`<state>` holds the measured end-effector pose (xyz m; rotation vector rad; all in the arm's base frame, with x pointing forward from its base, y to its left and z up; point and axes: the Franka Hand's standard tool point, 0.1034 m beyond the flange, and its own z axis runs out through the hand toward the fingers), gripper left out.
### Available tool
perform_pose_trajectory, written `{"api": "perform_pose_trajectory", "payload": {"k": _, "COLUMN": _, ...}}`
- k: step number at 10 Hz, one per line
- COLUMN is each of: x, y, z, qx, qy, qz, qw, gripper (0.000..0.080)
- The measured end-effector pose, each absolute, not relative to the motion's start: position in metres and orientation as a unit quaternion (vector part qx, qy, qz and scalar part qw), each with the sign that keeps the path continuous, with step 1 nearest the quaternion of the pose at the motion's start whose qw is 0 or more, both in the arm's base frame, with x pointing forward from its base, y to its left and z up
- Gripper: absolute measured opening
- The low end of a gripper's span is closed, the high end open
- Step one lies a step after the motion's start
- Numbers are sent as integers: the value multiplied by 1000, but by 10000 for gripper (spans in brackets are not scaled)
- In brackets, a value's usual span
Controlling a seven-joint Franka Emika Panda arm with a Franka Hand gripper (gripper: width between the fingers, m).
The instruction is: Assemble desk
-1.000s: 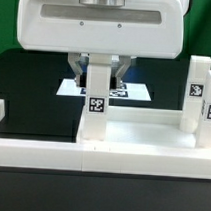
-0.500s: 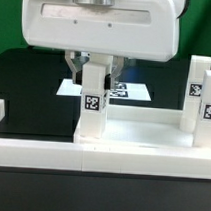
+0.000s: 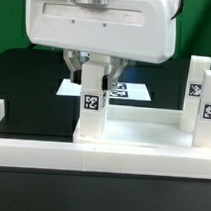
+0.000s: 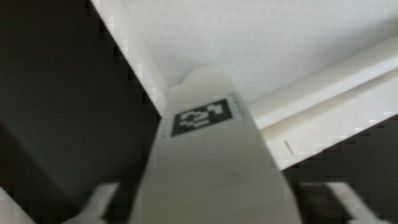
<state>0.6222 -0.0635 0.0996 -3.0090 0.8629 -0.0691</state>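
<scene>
White rail (image 3: 51,153) runs nearest me; behind it the desk slab (image 3: 142,130) lies on the black worktop (image 3: 24,84). One leg (image 3: 93,103) stands upright in it, another leg (image 3: 197,93) at the exterior view's right. My pincer (image 3: 96,65) straddles the first leg's top, fingers (image 3: 74,64) slightly apart from it. Marker board (image 3: 134,92) lies beyond.

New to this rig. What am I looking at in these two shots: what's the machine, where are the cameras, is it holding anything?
It is a robot arm building a small desk. The exterior view looks from off the arm: the big white block up top is the arm's hand, and its claw straddles an upright white leg standing on the desk slab. Another leg stands at the exterior view's right. Behind lies the marker board. The wrist view looks down that leg from the hand. Whether the fingers grip the leg or stand just clear, the pictures don't settle.
</scene>
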Motion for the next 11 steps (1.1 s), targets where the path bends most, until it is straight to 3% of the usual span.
{"api": "perform_pose_trajectory", "payload": {"k": 1, "x": 623, "y": -63, "z": 100, "qx": -962, "qy": 273, "qz": -21, "qw": 5, "gripper": 529}}
{"api": "perform_pose_trajectory", "payload": {"k": 2, "x": 624, "y": -63, "z": 104, "qx": -963, "qy": 267, "qz": -17, "qw": 7, "gripper": 612}}
{"api": "perform_pose_trajectory", "payload": {"k": 3, "x": 628, "y": -62, "z": 111, "qx": -965, "qy": 263, "qz": -15, "qw": 9, "gripper": 638}}
{"api": "perform_pose_trajectory", "payload": {"k": 5, "x": 634, "y": -59, "z": 125, "qx": -965, "qy": 261, "qz": -12, "qw": 15, "gripper": 647}}
{"api": "perform_pose_trajectory", "payload": {"k": 11, "x": 632, "y": -59, "z": 120, "qx": -965, "qy": 262, "qz": -10, "qw": 13, "gripper": 649}}
